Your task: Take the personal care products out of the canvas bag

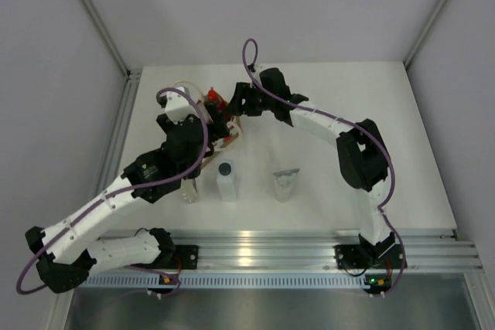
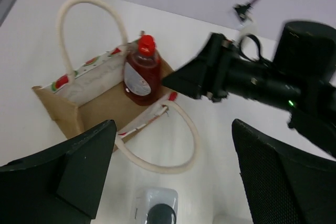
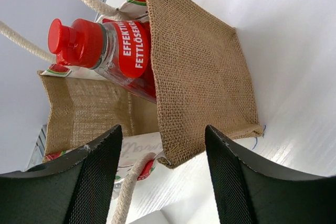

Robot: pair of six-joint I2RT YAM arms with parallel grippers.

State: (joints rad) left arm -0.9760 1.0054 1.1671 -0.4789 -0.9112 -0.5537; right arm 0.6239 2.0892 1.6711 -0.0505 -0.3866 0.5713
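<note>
The canvas bag (image 2: 94, 106) stands open at the back of the table, with white rope handles (image 2: 173, 163). The slim red bottle (image 2: 142, 72) leans inside it, its red cap above the rim (image 3: 71, 40). In the top view the bag (image 1: 230, 138) is mostly hidden by both arms. My left gripper (image 2: 170, 177) is open and empty above the near handle. My right gripper (image 3: 163, 177) is open at the bag's right side, with a corner of the burlap wall (image 3: 199, 77) between its fingers. The white bottle (image 1: 227, 179), clear bottle (image 1: 189, 191) and silvery pouch (image 1: 286, 183) stand on the table in front.
The right gripper (image 2: 210, 74) shows black beside the bag in the left wrist view. The white bottle's dark cap (image 2: 160, 214) lies just below my left fingers. A metal rail (image 1: 309, 249) runs along the near table edge, and enclosure walls stand at left and right.
</note>
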